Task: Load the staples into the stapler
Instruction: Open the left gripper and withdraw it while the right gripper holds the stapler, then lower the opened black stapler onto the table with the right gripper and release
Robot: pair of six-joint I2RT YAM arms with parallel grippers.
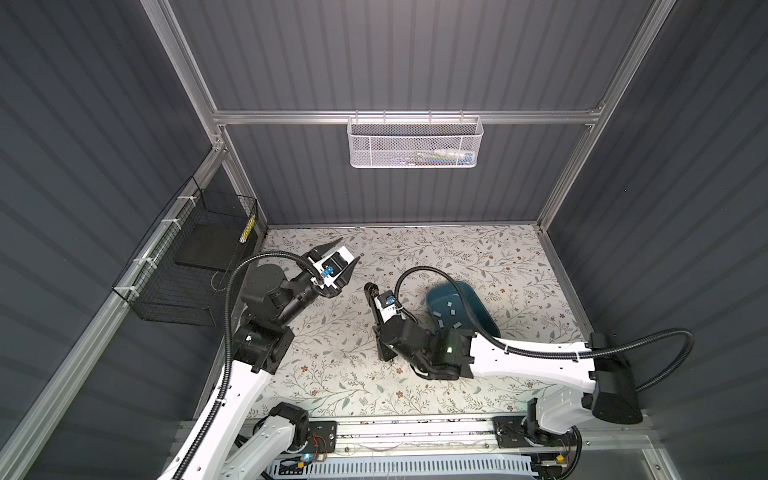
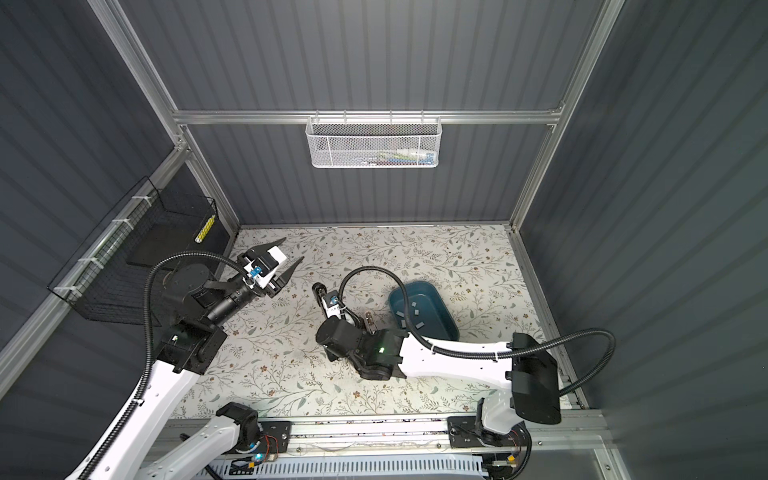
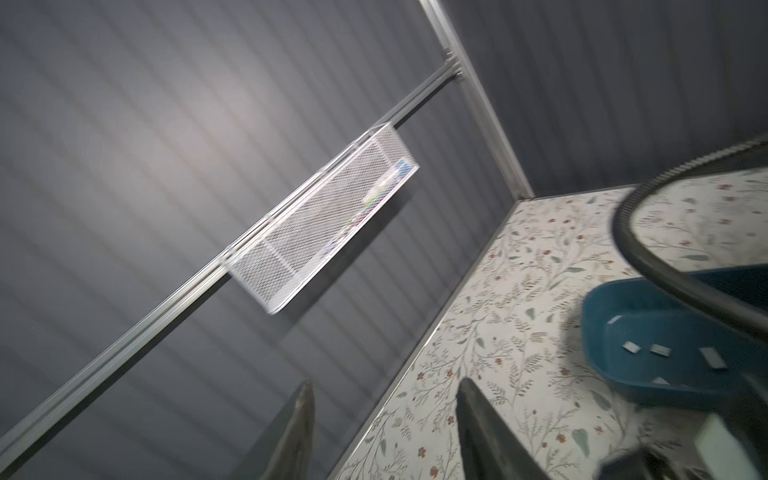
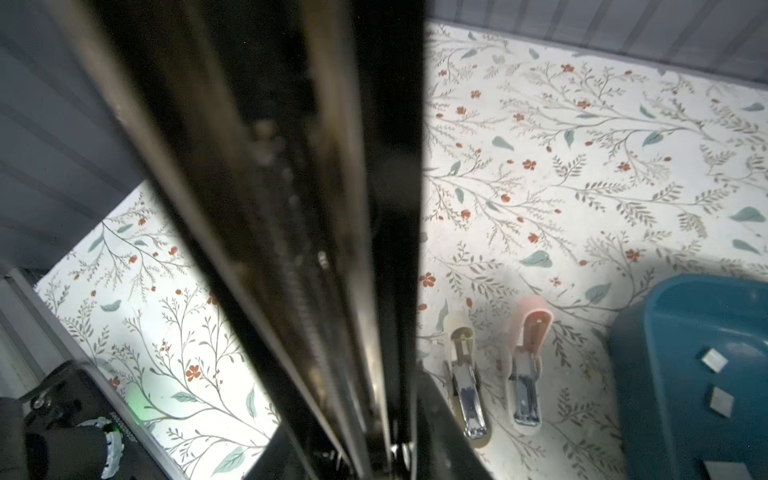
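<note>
The left gripper (image 1: 349, 250) hangs over the table (image 1: 478, 249) with its two fingers (image 3: 482, 432) spread apart and nothing between them. The left wrist view, a little blurred, shows the same empty gap. The right gripper (image 1: 376, 309) is pressed together on a long black stapler (image 4: 291, 208), which reaches out past it in both top views. The contact of the jaws is hard to see. In the right wrist view the black stapler fills the middle of the picture, out of focus, and only its metal channel can be read.

Only the right wrist view shows two more staplers lying on the table: a white stapler (image 4: 465, 374) and a pink stapler (image 4: 528, 361). They are side by side, near but apart, both opened with the shiny magazine showing. In a top view just the end of the pink stapler (image 2: 368, 319) appears beside the right arm, and that arm hides the white stapler.

The staples (image 1: 440, 321) lie loose in the blue tray (image 1: 484, 309), on the right part of the table near the pink stapler. I count five strips in a top view and also five staples (image 3: 633, 346) in the left wrist view, where the cable of the right arm crosses the blue tray. The right wrist view cuts the blue tray (image 4: 648, 374) off and shows only three staples (image 4: 715, 359).
</note>
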